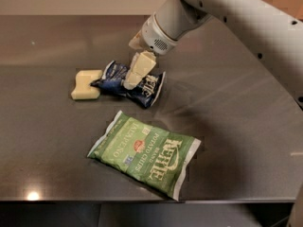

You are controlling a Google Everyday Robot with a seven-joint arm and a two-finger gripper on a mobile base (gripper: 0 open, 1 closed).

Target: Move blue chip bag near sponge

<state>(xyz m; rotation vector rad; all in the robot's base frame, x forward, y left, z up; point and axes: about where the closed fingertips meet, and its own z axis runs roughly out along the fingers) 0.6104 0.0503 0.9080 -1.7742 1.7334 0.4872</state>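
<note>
The blue chip bag (150, 88) lies crumpled on the dark table (236, 126), its left end touching the pale yellow sponge (85, 84). My gripper (134, 66) hangs just above the middle of the bag, at the end of the white arm that comes in from the upper right. One cream finger (137, 70) points down over the bag and hides part of it. The fingers stand apart and hold nothing.
A larger green Kettle jalapeno chip bag (144, 153) lies in front of the blue bag, near the table's front edge (142, 201). The white arm (246, 18) crosses the upper right of the view.
</note>
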